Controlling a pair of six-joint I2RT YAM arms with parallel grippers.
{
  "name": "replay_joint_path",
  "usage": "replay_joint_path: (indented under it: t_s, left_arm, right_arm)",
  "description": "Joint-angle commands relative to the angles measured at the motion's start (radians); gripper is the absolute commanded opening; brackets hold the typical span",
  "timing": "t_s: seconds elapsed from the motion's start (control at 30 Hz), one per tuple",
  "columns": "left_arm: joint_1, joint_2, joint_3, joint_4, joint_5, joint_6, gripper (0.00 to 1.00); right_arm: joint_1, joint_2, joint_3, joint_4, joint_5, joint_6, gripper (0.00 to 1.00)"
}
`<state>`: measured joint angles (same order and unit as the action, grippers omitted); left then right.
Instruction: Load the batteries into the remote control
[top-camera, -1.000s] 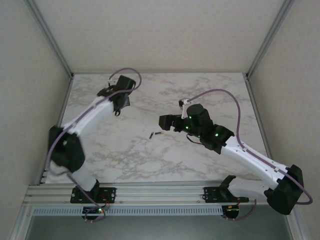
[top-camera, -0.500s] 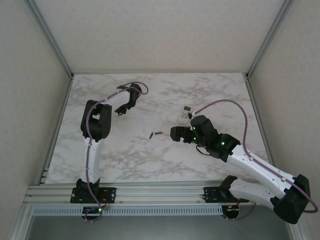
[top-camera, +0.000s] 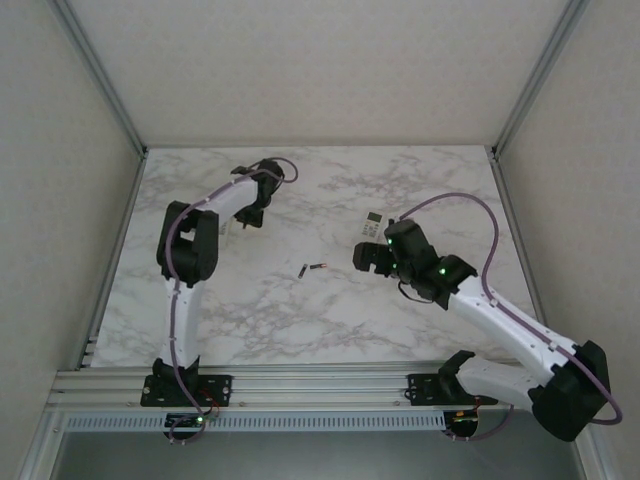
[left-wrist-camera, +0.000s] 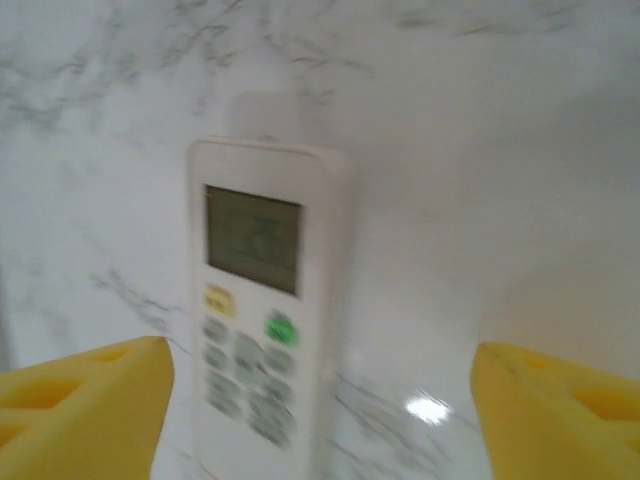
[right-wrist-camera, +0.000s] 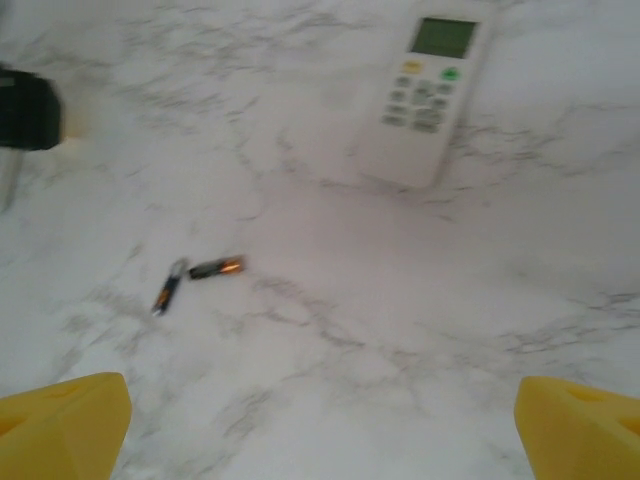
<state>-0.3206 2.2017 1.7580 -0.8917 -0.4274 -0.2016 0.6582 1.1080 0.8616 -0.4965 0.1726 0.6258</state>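
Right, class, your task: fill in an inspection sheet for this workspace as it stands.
Surface: white marble-patterned table, flat.
Job's things: two small dark cylindrical batteries lying loose, close together; white plastic remote control with grey screen, face up; second similar remote, face up.
Clutter: nothing seen.
Grippers: left gripper open over the second similar remote; right gripper open, empty.
Cables: purple cables looped along both arms.
Surroundings: pale walls, aluminium frame.

Two batteries lie just beside each other — the remote well apart, face-up.
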Motion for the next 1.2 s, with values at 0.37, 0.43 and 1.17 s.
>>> replay_joint_path:
  t_s: [0.37,0.43,1.17]
  left_arm:
    - [-0.058,-1.064,-0.687,0.611,0.781,-0.286,0.99]
    - [-0.058,-1.141,-0.75,0.619,0.783,-0.308,0.99]
    - [-0.167,-1.053,-0.803,0.687,0.806,-0.471,0.99]
  right_arm:
    - [-0.2,0.688,0.443,-0.038,-0.025,-0.031,0.99]
    - [-0.2,0.783,0.518,-0.055,-0.022,-0.026,0.98]
    - [-0.031,0.369,0.125,0.229,-0.135,-0.242,0.49]
